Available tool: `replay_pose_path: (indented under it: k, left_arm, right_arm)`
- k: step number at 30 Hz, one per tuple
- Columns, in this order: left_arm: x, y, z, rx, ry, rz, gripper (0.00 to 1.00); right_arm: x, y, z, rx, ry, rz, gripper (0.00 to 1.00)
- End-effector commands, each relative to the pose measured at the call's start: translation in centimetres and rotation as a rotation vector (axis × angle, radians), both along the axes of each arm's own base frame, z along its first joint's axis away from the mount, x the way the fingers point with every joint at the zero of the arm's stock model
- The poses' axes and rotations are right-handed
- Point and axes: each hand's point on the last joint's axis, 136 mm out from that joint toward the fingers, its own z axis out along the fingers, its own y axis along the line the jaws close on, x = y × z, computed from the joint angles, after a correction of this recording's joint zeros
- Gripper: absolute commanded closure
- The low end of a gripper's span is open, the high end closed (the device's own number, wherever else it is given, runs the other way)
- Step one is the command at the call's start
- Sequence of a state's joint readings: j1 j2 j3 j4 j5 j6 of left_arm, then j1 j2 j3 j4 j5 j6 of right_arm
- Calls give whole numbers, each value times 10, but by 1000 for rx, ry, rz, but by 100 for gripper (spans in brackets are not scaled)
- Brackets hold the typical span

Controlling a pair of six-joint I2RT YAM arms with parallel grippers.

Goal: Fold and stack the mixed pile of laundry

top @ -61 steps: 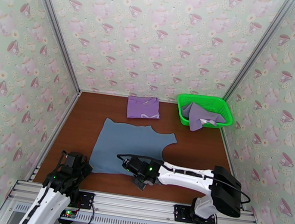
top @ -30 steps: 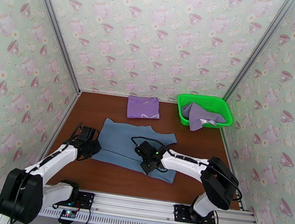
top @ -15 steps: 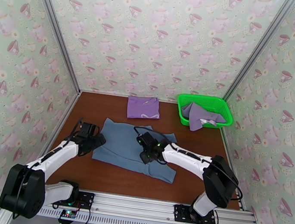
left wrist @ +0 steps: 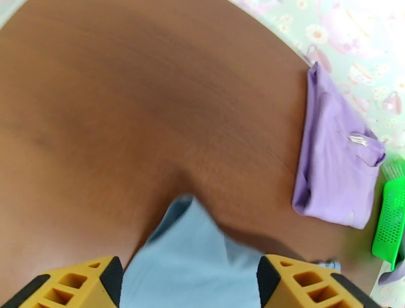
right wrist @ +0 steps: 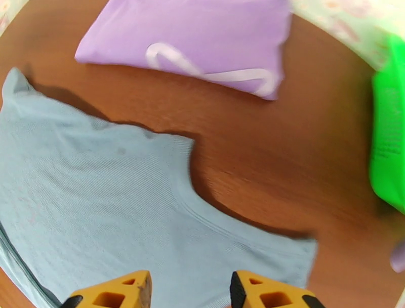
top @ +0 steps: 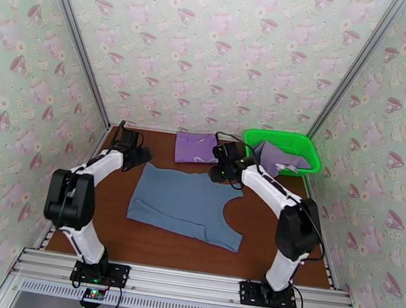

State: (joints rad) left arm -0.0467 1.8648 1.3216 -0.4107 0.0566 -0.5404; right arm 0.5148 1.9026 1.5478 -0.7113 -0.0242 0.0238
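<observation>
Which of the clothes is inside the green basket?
The pale lilac-grey cloth, hanging over the basket rim. The bright purple shirt lies folded on the table, and the blue-grey top is spread flat.

tank top (top: 184, 203): table (top: 106, 228) centre | shirt (top: 197, 148): behind it | basket (top: 288, 140): right of shirt

Lab booth: aluminium frame (top: 74, 39), teacup wallpaper (top: 216, 52)

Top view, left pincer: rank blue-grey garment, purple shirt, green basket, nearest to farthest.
From the left pincer:
1. blue-grey garment: its far-left corner lies right beside the pincer.
2. purple shirt: folded, off to the right near the back wall.
3. green basket: in the far right corner.
</observation>
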Motion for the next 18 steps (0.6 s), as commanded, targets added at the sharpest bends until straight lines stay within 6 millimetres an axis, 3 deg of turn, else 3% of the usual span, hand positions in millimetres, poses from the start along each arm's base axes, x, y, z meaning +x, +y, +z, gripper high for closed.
replay_pose_path:
  k: [1,8,18]
  left_arm:
    - [14,-11,-10,-48,11,-65,27]
    - [23,-21,-36,-85,43,-107,35]
    - [29,-29,-52,-115,49,-146,51]
  right_arm:
    - [-1,16,-11,57,89,81,55]
    - [25,35,-40,114,158,104,57]
    - [53,38,-74,136,216,10,59]
